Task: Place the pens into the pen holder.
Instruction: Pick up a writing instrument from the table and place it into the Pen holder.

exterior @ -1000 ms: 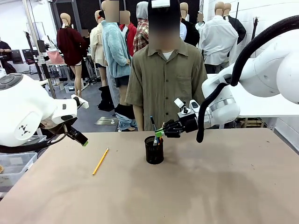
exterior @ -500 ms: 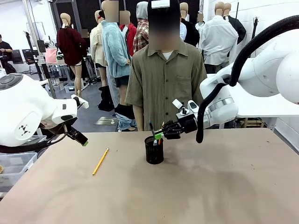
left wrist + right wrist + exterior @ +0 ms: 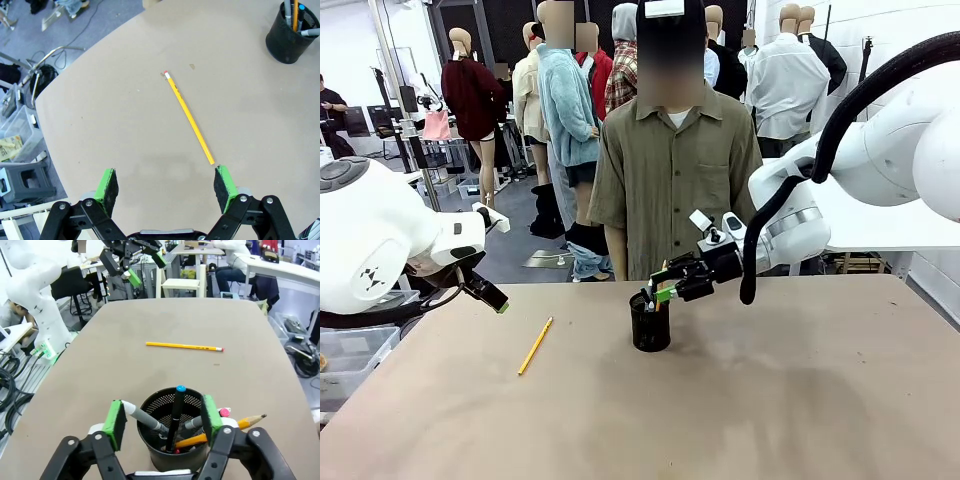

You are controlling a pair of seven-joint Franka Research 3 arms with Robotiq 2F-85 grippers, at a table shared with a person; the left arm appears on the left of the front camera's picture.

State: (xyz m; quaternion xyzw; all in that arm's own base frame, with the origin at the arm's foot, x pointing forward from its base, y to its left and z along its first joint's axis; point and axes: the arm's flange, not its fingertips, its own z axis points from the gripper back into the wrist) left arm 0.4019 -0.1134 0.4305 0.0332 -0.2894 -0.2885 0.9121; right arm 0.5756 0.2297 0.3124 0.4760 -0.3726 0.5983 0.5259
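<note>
The black mesh pen holder (image 3: 650, 325) stands at the table's middle, toward the far edge. My right gripper (image 3: 660, 284) hangs just over its rim, open. In the right wrist view its green pads (image 3: 116, 422) flank the pen holder (image 3: 155, 450), which holds a dark blue-tipped pen (image 3: 176, 412), a grey pen (image 3: 144, 420) and an orange pencil (image 3: 242, 423). A yellow pencil (image 3: 535, 345) lies flat on the table to the holder's left. My left gripper (image 3: 166, 186) hovers open above the near end of that yellow pencil (image 3: 190, 117); from the front the left gripper (image 3: 492, 295) sits over the table's left edge.
A clothed mannequin (image 3: 670, 180) stands at the far side of the table, right behind the holder. A clear plastic bin (image 3: 350, 355) sits off the table's left edge. The tan tabletop (image 3: 770, 400) is bare in front and to the right.
My right gripper stayed over the holder and spread its fingers. The blue-tipped pen it held dropped into the holder. The left arm stayed put.
</note>
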